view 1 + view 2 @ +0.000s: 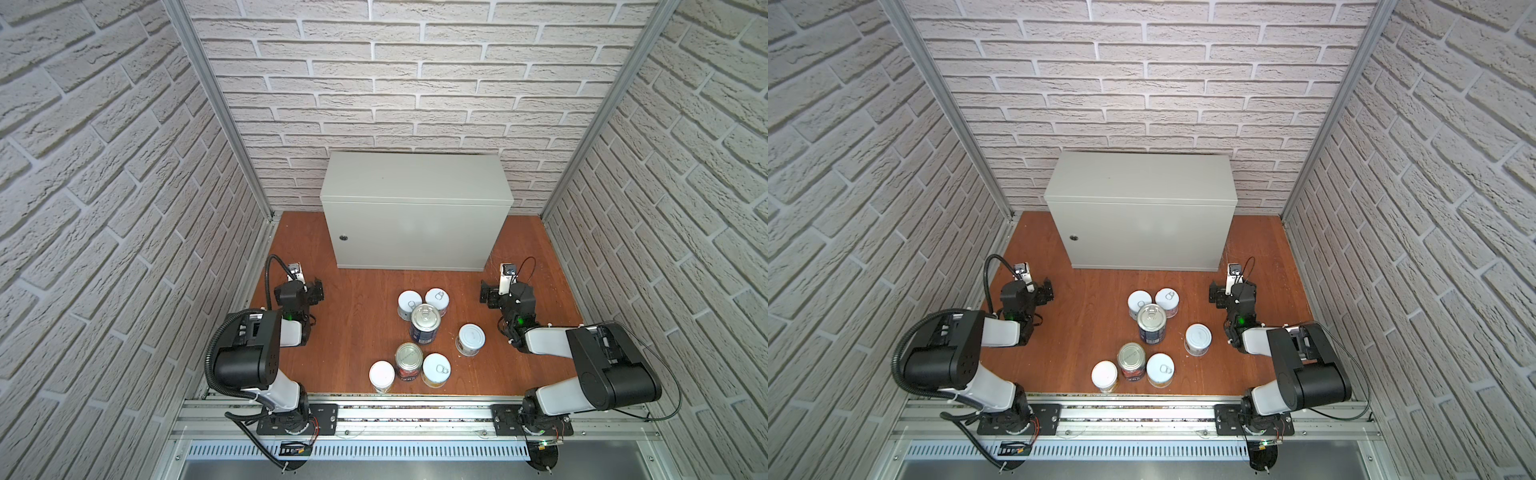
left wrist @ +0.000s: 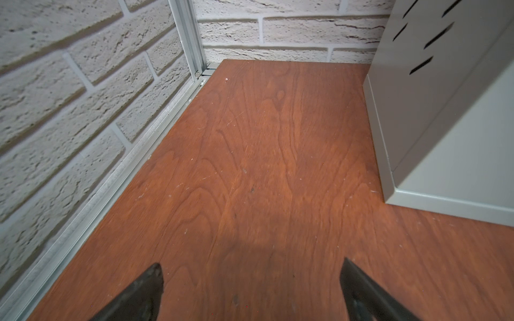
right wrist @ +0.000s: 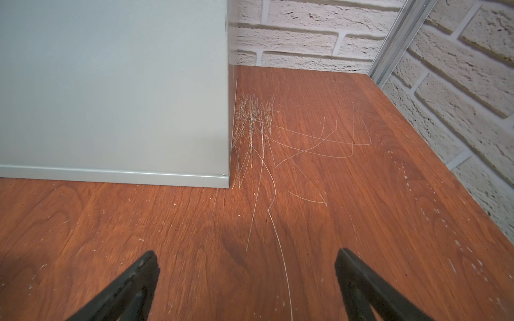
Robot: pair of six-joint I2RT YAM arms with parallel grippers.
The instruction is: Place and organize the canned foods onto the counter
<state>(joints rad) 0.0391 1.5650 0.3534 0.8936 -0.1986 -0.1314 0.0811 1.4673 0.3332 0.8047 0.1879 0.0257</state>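
Observation:
Several canned foods stand upright on the wooden floor in both top views: a tall blue-label can, a tall tomato-label can and shorter white-lidded cans around them. Behind them stands the light-grey counter, its flat top bare. My left gripper hovers open over the floor, left of the cans and near the counter's front left corner. My right gripper hovers open to the right of the cans, facing the counter's front right corner. Neither wrist view shows a can.
Brick-pattern walls close in the left, right and back sides. An aluminium rail with both arm bases runs along the front edge. Bare wooden floor lies between the cans and the left arm. Loose pale strands lie on the floor by the counter's right corner.

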